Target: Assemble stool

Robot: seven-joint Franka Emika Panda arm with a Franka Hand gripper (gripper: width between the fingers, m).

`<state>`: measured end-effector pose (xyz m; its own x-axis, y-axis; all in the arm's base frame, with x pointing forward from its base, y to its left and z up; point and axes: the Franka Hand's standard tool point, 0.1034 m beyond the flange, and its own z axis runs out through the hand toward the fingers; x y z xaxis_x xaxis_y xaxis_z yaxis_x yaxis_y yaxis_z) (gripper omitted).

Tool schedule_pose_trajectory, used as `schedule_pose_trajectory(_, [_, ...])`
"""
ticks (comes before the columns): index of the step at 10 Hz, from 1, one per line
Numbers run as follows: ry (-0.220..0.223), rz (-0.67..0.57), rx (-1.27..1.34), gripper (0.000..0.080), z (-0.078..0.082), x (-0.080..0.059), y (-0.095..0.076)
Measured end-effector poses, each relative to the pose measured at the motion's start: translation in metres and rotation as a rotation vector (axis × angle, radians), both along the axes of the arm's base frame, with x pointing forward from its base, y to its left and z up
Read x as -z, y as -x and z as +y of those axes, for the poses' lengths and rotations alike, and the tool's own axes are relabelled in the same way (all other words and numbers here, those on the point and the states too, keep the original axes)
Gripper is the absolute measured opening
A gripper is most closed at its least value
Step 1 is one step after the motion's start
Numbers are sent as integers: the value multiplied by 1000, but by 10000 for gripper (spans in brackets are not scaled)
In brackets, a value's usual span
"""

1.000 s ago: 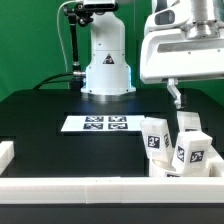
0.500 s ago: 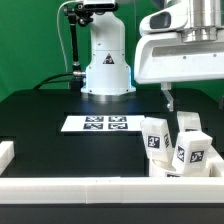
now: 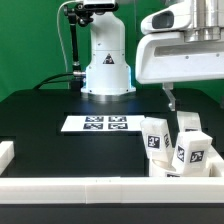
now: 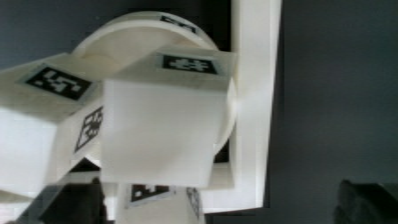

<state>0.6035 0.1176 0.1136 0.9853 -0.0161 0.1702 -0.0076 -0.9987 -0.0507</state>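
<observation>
Gripper (image 3: 169,98) hangs above table (image 3: 60,105), jaws spread wide, holding nothing. Three stool legs (image 3: 177,142) clustered directly below it, near corner at exterior view's right, against white border rail (image 3: 90,186). Marker board (image 3: 98,124) lies flat mid-table. Wrist view: legs (image 4: 151,110) fill frame, close beneath fingers.

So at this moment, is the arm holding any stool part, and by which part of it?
Nothing is held. The gripper hangs with jaws open above the stool legs, clear of them; the legs sit on the round white seat by the border rail.
</observation>
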Motion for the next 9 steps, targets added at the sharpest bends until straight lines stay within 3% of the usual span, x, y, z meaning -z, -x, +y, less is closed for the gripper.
schedule_pose_trajectory(3, [96,-66,-408,649,-5,1,-7])
schedule_pose_trajectory(7, [184,-68,-658,649,-12,2,-8])
schedule_pose_trajectory(9, [242,-60,-830,649,-7,4,-4])
